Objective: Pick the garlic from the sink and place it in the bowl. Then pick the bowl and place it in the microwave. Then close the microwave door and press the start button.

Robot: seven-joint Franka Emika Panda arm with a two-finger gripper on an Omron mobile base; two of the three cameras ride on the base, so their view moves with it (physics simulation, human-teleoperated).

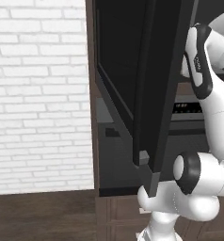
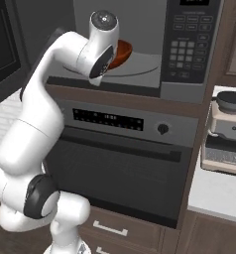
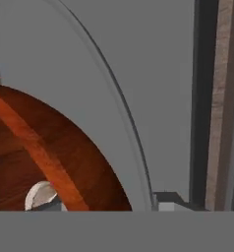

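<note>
The microwave [image 2: 165, 92] stands open above the oven, and its door [image 1: 154, 84] swings out towards me as a broad dark panel. Inside, the reddish-brown bowl [image 2: 123, 51] [image 3: 84, 162] rests on the grey round turntable [image 3: 65, 54]. The garlic [image 3: 39, 195] lies in the bowl as a small whitish bulb. My arm reaches into the cavity, and the wrist hides the hand in the right base view. In the hand view my gripper [image 3: 103, 206] is low over the bowl's rim. Its two fingertips [image 3: 167, 201] stand far apart, so it is open and holds nothing.
The microwave's keypad [image 2: 189, 42] is to the right of the cavity. Below is the oven [image 2: 120, 163] with a knob [image 2: 162, 129] and a display. A coffee machine [image 2: 228, 131] stands on the counter at right. A white brick wall [image 1: 38, 94] is at left.
</note>
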